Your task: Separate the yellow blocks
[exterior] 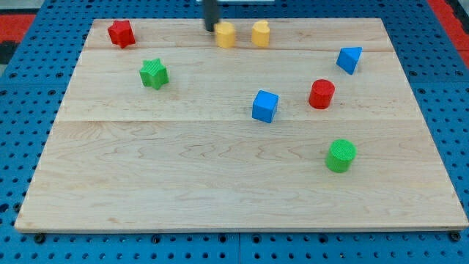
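Two yellow blocks sit near the view's top edge of the wooden board (pixel 220 183). The left yellow block (pixel 226 34) and the right yellow block (pixel 261 34) stand a small gap apart. My tip (pixel 210 28) is at the end of the dark rod, just left of the left yellow block, touching or almost touching it.
A red star block (pixel 121 33) is at the top left. A green star block (pixel 154 73) lies below it. A blue cube (pixel 265 105) is near the middle. A red cylinder (pixel 321 94), a blue triangular block (pixel 349 59) and a green cylinder (pixel 341 155) are on the right.
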Tool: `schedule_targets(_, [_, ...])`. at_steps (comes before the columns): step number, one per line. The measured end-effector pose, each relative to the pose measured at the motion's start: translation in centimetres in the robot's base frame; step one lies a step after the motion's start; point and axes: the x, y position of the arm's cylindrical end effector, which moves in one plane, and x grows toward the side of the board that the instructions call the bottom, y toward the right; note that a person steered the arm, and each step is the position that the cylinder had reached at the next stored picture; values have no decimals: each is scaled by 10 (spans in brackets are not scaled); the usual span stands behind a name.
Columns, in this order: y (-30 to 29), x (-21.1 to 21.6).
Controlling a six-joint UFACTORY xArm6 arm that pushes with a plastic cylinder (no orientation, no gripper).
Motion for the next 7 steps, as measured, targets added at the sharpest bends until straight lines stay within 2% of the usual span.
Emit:
schedule_targets(1, [-12, 2])
schedule_targets(2, [-26, -39])
schedule_targets(3, [10, -42])
schedule_targets(4, [64, -24])
schedule_targets(5, [68, -14])
schedule_targets(6, [58, 34])
schedule_targets(7, [52, 55])
